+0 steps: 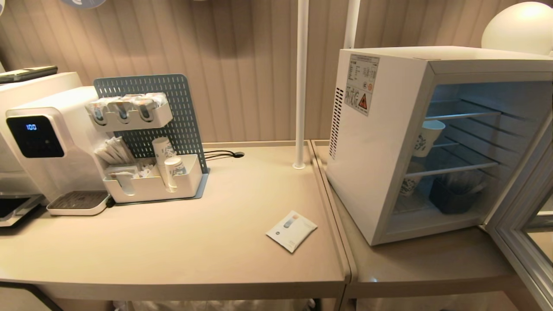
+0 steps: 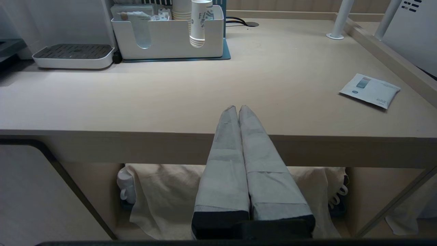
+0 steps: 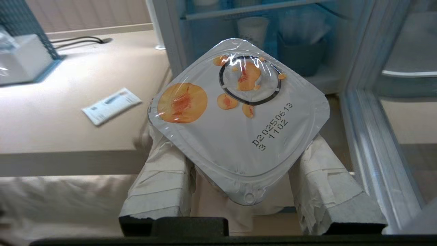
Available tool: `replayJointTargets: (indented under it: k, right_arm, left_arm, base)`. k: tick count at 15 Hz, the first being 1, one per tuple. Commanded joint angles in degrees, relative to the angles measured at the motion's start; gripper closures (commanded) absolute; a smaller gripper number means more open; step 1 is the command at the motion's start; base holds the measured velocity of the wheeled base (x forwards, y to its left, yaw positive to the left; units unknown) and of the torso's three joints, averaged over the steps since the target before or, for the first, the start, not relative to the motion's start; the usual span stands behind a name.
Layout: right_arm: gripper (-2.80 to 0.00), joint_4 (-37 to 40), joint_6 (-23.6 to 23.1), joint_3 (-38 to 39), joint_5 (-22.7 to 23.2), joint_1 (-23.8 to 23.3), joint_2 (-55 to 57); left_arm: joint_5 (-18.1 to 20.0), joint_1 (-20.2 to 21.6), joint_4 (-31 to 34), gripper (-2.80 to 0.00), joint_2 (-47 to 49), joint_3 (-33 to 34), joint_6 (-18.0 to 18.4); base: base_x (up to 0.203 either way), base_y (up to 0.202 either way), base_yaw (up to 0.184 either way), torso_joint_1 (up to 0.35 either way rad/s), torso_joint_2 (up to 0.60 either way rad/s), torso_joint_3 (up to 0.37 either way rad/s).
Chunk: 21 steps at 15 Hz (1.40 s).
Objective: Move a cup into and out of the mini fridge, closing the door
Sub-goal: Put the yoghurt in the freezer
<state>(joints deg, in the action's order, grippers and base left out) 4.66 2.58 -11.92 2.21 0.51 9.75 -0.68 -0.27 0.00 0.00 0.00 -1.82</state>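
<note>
The yogurt cup, foil lid up, sits clamped between the right gripper's half-spread padded fingers, low before the table edge, facing the mini fridge whose door hangs open. This looks like the carry-in step: next, reach in low onto the fridge's bottom. The left gripper waits pinched together, empty.

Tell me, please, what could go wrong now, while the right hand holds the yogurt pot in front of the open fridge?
1. The right hand grips the small white yogurt pot with the foil lid below its wide lid, so the tapered pot might slip.
2. The white boxy mini fridge already holds blue-patterned paper cups and a dark container; the pot may knock them.
3. The glass-windowed door stands open close to the hand's path and could be bumped.
</note>
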Motion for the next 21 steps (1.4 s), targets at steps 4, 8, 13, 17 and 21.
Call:
replayJointTargets:
  k: [4, 8, 13, 17, 21]
  right_arm:
    - [0.00, -6.16, 3.75, -10.11, 3.72, 0.22, 33.20]
    - [0.00, -17.54, 4.34, -10.24, 4.85, 0.42, 51.06]
    - [0.00, -48.86, 2.16, -2.22, 5.47, 1.22, 75.72]
    - [0.00, -80.09, 0.37, 2.39, 6.72, 2.74, 99.16]
    - [0.00, -91.00, -0.32, -1.38, 6.88, 3.95, 111.87]
  left_arm:
    - [-0.02, 0.00, 0.00, 0.00, 0.09, 0.09, -0.03]
    - [-0.02, 0.00, 0.00, 0.00, 0.09, 0.09, -0.03]
    - [-0.02, 0.00, 0.00, 0.00, 0.09, 0.09, -0.12]
    - [-0.02, 0.00, -0.02, 0.00, 0.09, 0.09, -0.12]
    - [-0.02, 0.00, -0.09, 0.00, 0.09, 0.09, -0.12]
  base:
    - [0.000, 0.000, 0.000, 0.000, 0.00, 0.000]
    - [0.000, 0.000, 0.000, 0.000, 0.00, 0.000]
    - [0.000, 0.000, 0.000, 0.000, 0.00, 0.000]
    - [0.000, 0.000, 0.000, 0.000, 0.00, 0.000]
    - [0.000, 0.000, 0.000, 0.000, 0.00, 0.000]
